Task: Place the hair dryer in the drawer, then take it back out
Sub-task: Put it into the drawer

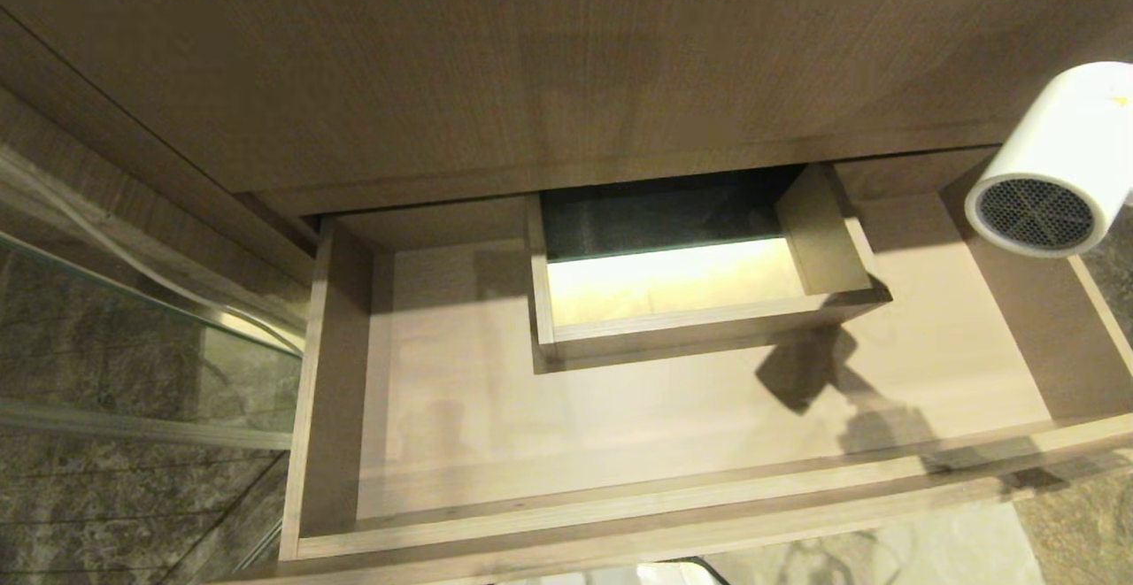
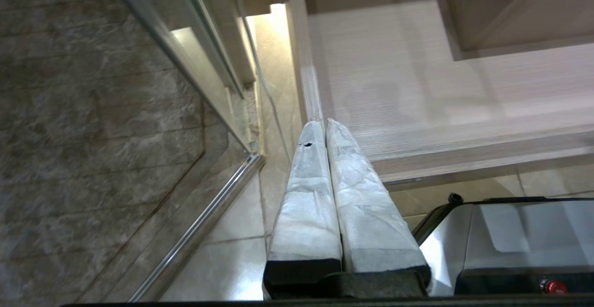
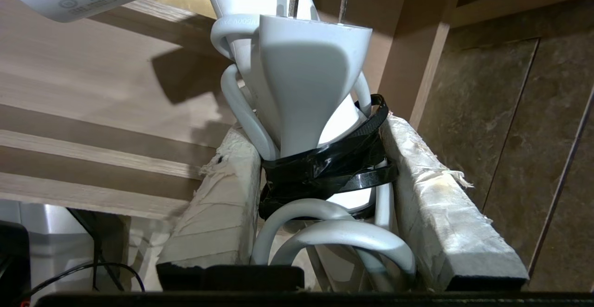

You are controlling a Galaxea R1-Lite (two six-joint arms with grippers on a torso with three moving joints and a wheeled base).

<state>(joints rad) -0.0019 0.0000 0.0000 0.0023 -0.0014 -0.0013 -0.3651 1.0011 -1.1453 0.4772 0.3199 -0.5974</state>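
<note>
Neither half of the task looks finished from what shows: the drawer (image 1: 443, 408) stands pulled open with a bare floor around its boxed rectangular cut-out (image 1: 682, 302), and the hair dryer (image 1: 1058, 165) hangs in the air over the drawer's right end, grille end facing the camera, clear of the wood. Whether it is on its way in or coming back out cannot be told from this moment alone; either way, the dryer is not resting inside

In the right wrist view the right gripper (image 3: 325, 177) is clamped on the hair dryer's handle, where the coiled white cord (image 3: 334, 232) is bundled against it with black tape (image 3: 325, 167). The two padded fingers (image 3: 218, 205) stand about halfway apart, pressed to either side of that bundle, so the hold looks firm rather than loose. The barrel of the dryer shows at the top of that view, above the drawer's wooden side

The left gripper (image 2: 325, 126) hangs idle near the drawer's left front corner, beside the glass panel (image 2: 185, 42), its padded fingers pressed together and holding nothing
</note>
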